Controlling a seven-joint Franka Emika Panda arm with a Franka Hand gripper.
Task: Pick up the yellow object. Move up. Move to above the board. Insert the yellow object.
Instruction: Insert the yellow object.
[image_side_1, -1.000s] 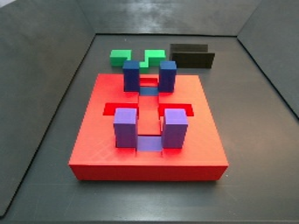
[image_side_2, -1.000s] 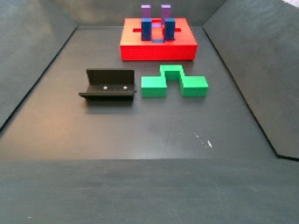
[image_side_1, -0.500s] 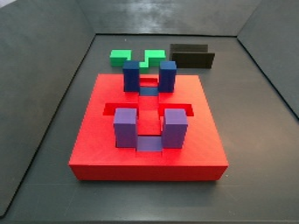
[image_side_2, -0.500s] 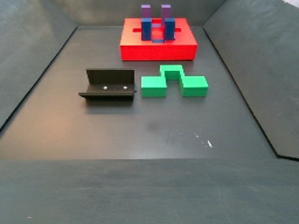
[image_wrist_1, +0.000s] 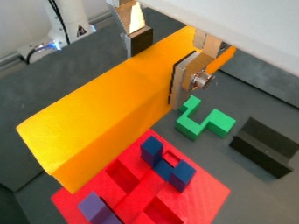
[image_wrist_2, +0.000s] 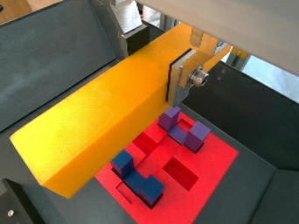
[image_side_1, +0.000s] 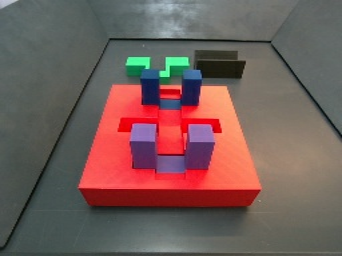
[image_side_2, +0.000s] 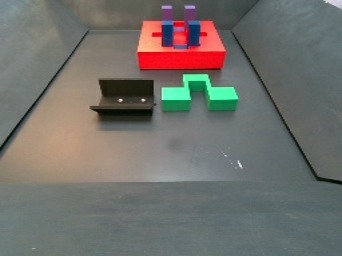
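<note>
nothing has shifted in either side view: board (image_side_1: 167, 150), green block (image_side_2: 198, 94) and fixture (image_side_2: 123, 98) unmoved; the gripper (image_wrist_1: 163, 63) shows only in the wrist views.

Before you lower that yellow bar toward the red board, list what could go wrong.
1. The gripper holds the yellow object near its middle, so the long free ends may tilt or swing.
2. On the board, upright blue blocks and purple blocks flank the slots; a misaligned bar could strike them.
3. Both side views show neither gripper nor bar, so only the wrist views can check alignment.

Claw (image_wrist_1: 163, 54) grips yellow object (image_wrist_1: 111, 109) above red board (image_wrist_1: 193, 208).
</note>
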